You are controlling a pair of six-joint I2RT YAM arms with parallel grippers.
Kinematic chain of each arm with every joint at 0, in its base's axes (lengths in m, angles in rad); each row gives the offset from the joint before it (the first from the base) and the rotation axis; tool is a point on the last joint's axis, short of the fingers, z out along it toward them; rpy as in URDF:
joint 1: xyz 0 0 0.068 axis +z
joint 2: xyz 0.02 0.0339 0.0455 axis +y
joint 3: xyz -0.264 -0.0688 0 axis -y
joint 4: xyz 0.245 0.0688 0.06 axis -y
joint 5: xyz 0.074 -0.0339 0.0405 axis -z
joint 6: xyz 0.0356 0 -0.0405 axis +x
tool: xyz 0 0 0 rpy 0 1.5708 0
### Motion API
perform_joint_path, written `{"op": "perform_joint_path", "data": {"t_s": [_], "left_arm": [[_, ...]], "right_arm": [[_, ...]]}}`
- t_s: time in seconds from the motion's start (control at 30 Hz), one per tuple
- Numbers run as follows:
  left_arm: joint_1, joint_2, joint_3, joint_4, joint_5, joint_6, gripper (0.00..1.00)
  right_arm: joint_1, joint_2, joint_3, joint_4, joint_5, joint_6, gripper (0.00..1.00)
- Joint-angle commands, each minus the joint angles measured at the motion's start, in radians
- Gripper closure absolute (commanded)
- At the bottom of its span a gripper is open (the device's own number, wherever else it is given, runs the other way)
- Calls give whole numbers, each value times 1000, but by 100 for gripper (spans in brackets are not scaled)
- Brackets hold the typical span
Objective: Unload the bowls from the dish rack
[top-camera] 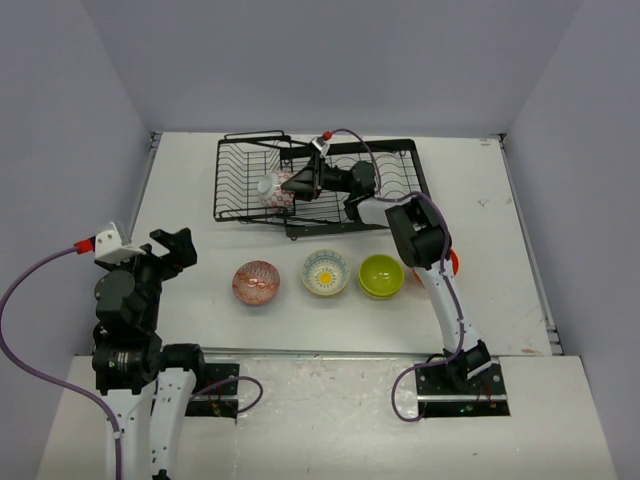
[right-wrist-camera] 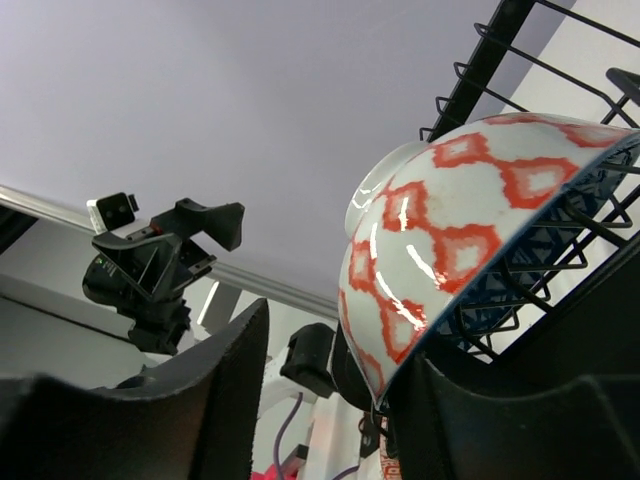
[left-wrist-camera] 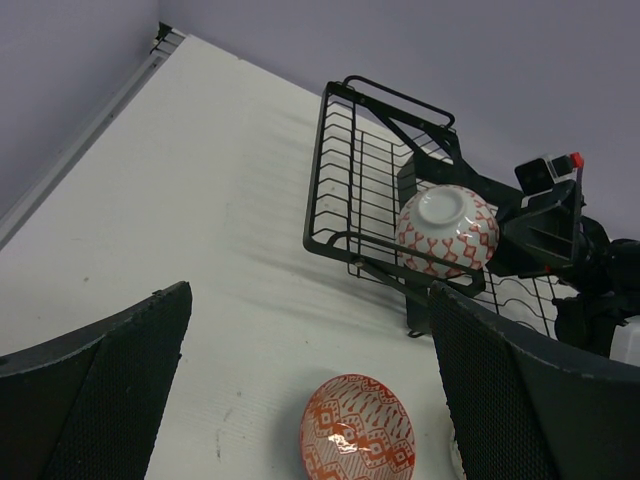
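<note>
Four bowls sit out on the worktop (top-camera: 200, 200) (red patterned bowl (top-camera: 257, 282), cream bowl (top-camera: 326, 272), green bowl (top-camera: 381, 276), orange bowl (top-camera: 452, 262) half behind the right arm), one red-and-white bowl (top-camera: 272, 188) is left in the dish rack (top-camera: 240, 178), right fingers (right-wrist-camera: 200, 400) sit around its rim but I cannot tell if they grip, and left fingers (left-wrist-camera: 100, 400) are spread wide and empty.

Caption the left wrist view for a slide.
Open left hand frames the red patterned bowl on the worktop, right hand alongside a red-and-white bowl in the dish rack.
</note>
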Motion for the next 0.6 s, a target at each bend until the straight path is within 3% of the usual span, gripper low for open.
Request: {"op": "perform_joint_path", "data": {"t_s": [0.0,0.57], "left_arm": [[-4,-8,-5,43,21,31,0],[-5,-17,-8,48,27,31,0]], "right_arm": [[14,27,51,32,23,15,52],[34,2,54,88,45,65,100]]}}
